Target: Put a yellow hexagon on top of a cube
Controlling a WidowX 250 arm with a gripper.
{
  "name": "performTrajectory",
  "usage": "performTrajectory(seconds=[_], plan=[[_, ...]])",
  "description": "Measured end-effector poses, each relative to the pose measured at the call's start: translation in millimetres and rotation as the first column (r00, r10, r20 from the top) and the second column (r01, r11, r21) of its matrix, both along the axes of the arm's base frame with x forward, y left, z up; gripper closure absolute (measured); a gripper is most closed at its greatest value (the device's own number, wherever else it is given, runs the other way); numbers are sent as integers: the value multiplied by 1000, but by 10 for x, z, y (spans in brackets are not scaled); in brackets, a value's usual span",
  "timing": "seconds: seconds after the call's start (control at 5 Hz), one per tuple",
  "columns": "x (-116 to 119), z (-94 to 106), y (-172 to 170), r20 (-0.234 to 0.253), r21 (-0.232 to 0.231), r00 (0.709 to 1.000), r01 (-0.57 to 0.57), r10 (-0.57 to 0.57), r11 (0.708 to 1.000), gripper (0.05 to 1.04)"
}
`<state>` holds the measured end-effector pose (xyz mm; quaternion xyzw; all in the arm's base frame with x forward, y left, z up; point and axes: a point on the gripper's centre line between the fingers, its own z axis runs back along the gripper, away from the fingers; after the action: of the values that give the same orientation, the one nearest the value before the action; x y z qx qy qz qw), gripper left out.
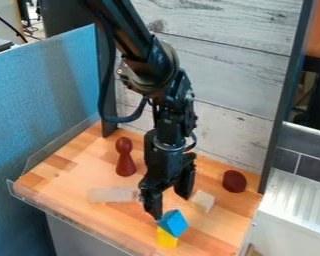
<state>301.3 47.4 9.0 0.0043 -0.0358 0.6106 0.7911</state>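
Blue and tilted, the block (pixel 174 222) looks the likeliest source of trouble: it overlaps the yellow piece (pixel 167 238) from above, and whether it rests on it or leans against it I cannot tell. A descent here could knock the blue block over, or close on it instead of the yellow one, because its upper edge sits right by one fingertip of the tool (pixel 170 206). A sideways nudge might also push the yellow piece along the worktop (pixel 132 222). The pale cube (pixel 203 201), just behind and to the right of the blue block, could be bumped by the other finger.

The tool stands above the blue block, its fingers well spread, with nothing visible held between them. The yellow piece, presumably the hexagon though its outline is partly hidden, lies directly below the blue block, hence lower than both fingertips.
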Motion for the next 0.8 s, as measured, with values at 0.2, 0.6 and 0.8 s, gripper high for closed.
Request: performTrajectory(seconds=[0.2,0.6,0.8], plan=[[-64,-66,-8,1,-1,1000,-28,28,1000,83],[-196,-259,-133,-14,22,1000,-21,21,1000,83],[-200,-304,-113,-12,40,1000,-17,18,999,83]])
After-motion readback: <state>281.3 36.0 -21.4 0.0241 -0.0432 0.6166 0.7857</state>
